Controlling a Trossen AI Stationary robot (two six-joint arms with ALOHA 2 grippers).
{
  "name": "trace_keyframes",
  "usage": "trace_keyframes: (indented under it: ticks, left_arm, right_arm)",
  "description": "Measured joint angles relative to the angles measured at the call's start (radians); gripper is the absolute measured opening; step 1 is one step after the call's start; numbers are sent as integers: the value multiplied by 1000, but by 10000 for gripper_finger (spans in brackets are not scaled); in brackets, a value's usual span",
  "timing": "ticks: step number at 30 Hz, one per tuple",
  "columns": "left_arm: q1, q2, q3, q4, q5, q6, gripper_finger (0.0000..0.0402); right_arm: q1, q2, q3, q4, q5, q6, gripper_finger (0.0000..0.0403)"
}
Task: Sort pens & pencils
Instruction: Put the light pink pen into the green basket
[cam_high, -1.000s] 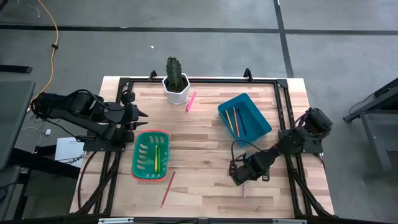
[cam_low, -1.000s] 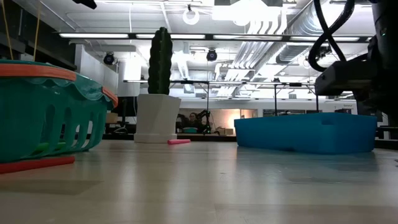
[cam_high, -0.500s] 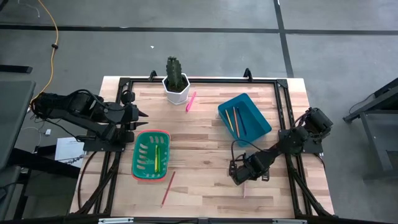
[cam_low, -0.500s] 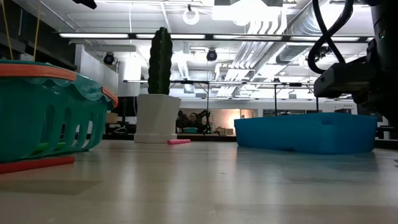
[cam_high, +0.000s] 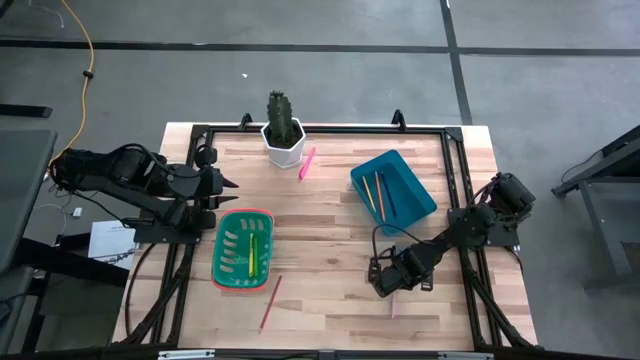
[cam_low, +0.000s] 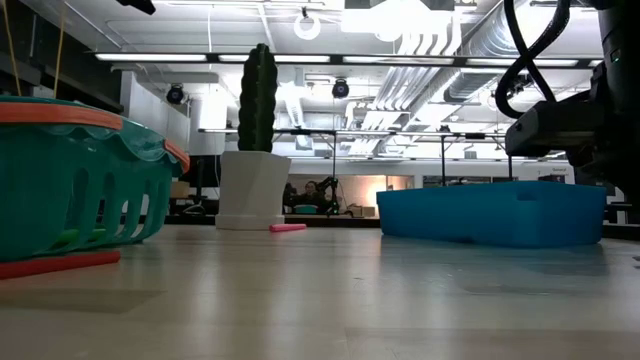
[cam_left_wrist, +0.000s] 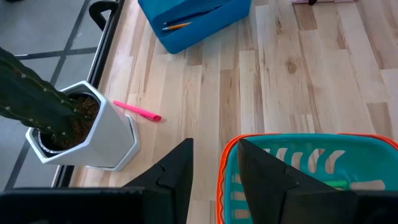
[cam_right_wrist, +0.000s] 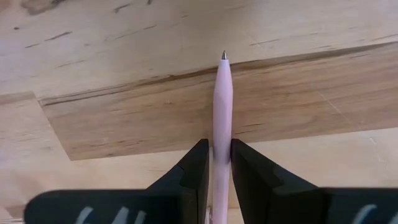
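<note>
Seen from above, the right gripper (cam_high: 392, 288) sits low over the wooden desk (cam_high: 330, 215) at lower right of the frame, its jaws not yet closed on a pale pink pencil (cam_right_wrist: 221, 118) whose tip points away from the wrist camera; in the right wrist view the two dark fingers (cam_right_wrist: 189, 171) stand at both sides of the shaft, which lies across the boards.

The left gripper (cam_high: 228, 184) waits at the left edge of the desk, just above the green basket (cam_high: 243, 248) in the overhead picture, jaws slightly apart and holding nothing (the left wrist view shows wood and the basket's orange-rimmed corner between them).

The basket, orange-rimmed, holds a green pen (cam_high: 251, 249) and a yellow pen (cam_high: 256, 245). A hot-pink pen (cam_high: 307, 162) lies on the desk just beside the white pot of a cactus (cam_high: 282, 127) at upper centre. Orange pencils (cam_high: 373, 192) rest in the blue bin (cam_high: 392, 190) at right of centre. A red-orange pencil (cam_high: 270, 303) lies on the boards below the basket, near the bottom edge.
</note>
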Motion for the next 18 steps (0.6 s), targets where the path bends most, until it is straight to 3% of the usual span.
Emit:
trace_keyframes:
  ticks: [11,18]
  left_arm:
    - [0,0,0,0,0,0,113]
    - [0,0,0,0,0,0,113]
  right_arm:
    - [0,-1,0,-3,1,-5,8]
    - [0,-2,0,0,4,-7,12]
